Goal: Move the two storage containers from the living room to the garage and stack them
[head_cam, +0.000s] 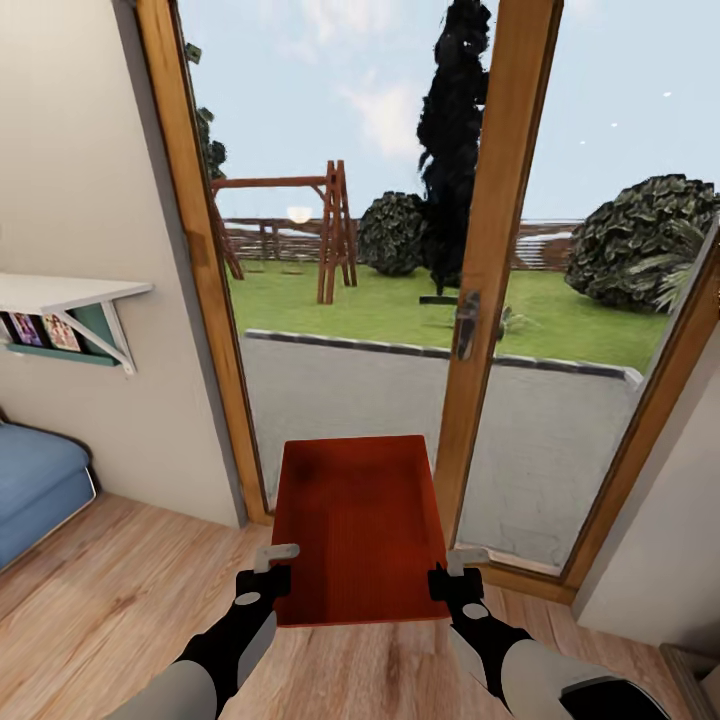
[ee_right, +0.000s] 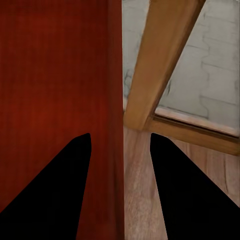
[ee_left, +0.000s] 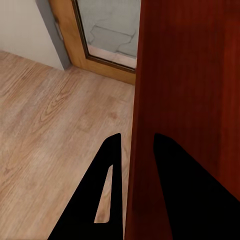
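Note:
One orange-red storage container [head_cam: 360,530] hangs level above the light wood planks of the living room, in front of the glass doors. My left gripper [head_cam: 272,578] is shut on its left wall near the close corner, and my right gripper [head_cam: 444,578] is shut on its right wall. In the left wrist view the container's wall [ee_left: 142,100] runs between my two dark fingers [ee_left: 100,200]. The right wrist view shows the other wall [ee_right: 116,125] between that hand's fingers [ee_right: 185,190], with the container's red inside beside it.
Wood-framed glass doors [head_cam: 490,300] stand directly ahead, with a handle [head_cam: 466,322] on the middle post and a paved yard beyond. A blue sofa [head_cam: 35,490] and a white wall shelf [head_cam: 70,300] are at the left. A cream wall [head_cam: 660,520] closes in at the right.

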Motion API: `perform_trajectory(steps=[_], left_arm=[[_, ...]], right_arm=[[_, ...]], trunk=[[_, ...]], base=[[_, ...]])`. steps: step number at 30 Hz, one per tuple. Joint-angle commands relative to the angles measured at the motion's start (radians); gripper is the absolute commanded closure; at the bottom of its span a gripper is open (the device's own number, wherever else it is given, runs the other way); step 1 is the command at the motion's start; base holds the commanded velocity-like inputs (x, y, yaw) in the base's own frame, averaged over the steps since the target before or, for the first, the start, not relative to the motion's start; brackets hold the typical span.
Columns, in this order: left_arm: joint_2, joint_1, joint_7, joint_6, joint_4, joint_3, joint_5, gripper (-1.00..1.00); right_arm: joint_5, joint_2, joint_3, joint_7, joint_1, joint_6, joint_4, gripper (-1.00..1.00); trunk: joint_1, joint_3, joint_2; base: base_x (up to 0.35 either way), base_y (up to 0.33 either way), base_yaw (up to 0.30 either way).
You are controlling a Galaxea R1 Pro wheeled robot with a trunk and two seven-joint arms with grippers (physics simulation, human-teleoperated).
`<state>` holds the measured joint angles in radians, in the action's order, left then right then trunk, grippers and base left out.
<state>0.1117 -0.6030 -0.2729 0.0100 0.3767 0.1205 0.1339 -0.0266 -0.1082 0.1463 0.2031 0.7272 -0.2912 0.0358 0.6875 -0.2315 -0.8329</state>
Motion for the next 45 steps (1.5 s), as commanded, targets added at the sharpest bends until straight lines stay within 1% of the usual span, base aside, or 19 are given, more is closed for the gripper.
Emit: perform_trajectory(steps=[1, 45], left_arm=[[-0.043, 0.000, -0.012, 0.001, -0.001, -0.006, 0.011, 1.00], [-0.043, 0.000, -0.012, 0.000, -0.002, -0.007, 0.013, 1.00]], right_arm=[[0.022, -0.001, -0.071, -0.007, 0.001, -0.086, 0.003, 1.00], [0.022, -0.001, -0.071, -0.007, 0.001, -0.086, 0.003, 1.00]], trunk=[[0.000, 0.000, -0.001], [0.000, 0.073, -0.001]], base=[[0.000, 0.000, 0.000], [0.000, 0.000, 0.000]])
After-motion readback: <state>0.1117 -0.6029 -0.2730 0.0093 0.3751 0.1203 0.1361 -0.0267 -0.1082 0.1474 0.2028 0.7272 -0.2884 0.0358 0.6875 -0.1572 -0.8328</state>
